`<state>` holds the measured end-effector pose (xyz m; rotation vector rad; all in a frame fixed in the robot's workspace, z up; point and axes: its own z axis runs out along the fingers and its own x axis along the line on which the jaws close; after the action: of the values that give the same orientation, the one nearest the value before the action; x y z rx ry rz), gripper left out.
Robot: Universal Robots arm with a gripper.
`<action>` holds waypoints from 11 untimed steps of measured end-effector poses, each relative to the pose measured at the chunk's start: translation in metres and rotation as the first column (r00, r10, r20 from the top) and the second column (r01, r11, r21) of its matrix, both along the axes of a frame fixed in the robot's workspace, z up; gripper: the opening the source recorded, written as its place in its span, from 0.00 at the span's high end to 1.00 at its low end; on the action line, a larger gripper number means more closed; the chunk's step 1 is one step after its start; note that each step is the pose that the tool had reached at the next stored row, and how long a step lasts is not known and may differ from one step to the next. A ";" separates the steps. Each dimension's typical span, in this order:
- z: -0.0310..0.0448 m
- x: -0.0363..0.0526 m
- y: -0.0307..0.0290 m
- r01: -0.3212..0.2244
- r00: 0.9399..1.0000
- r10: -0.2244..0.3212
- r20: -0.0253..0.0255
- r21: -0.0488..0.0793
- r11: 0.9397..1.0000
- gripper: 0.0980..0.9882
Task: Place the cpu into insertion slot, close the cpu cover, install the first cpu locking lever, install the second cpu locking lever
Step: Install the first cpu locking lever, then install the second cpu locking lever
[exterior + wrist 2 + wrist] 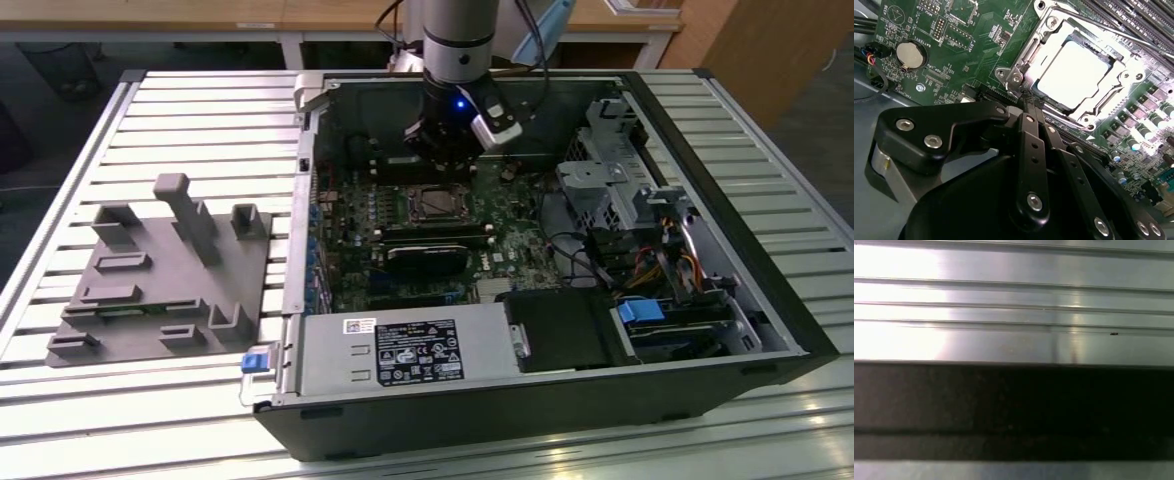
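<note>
Silver-tan, the cpu (1072,75) lies flat inside the insertion slot (1026,62) on the green circuit board, with the cpu cover (1085,116) framing it. I see my pincer (1030,107) just beside the slot's corner, fingers pressed together on nothing. Outside the computer case (561,400), a grey fixture (160,280) rests on the desk (134,420).

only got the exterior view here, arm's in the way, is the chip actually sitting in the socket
observer: yes, in the second wrist view the flat square silver-topped cpu lies inside the metal-rimmed square insertion slot on the green board.
operator: cover up or down
observer: down, the thin silvery windowed cpu cover lies flat around the chip.
operator: how close is the gripper
observer: the black gripper is right at the slot's near corner; I cannot tell if it touches.
</note>
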<state>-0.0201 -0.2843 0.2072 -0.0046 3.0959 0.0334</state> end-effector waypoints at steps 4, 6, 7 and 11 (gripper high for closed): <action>0.0001 0.0002 -0.0002 0.000 1.000 0.000 0.000 0.000 1.000 0.99; 0.0001 0.0002 -0.0003 0.000 1.000 0.000 0.000 0.000 1.000 0.99; 0.0001 0.0002 -0.0004 0.000 1.000 0.000 0.000 0.000 1.000 0.99; 0.0001 0.0003 -0.0011 0.000 1.000 0.000 0.000 0.000 1.000 0.99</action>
<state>-0.0198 -0.2854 0.2073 -0.0050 3.0960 0.0331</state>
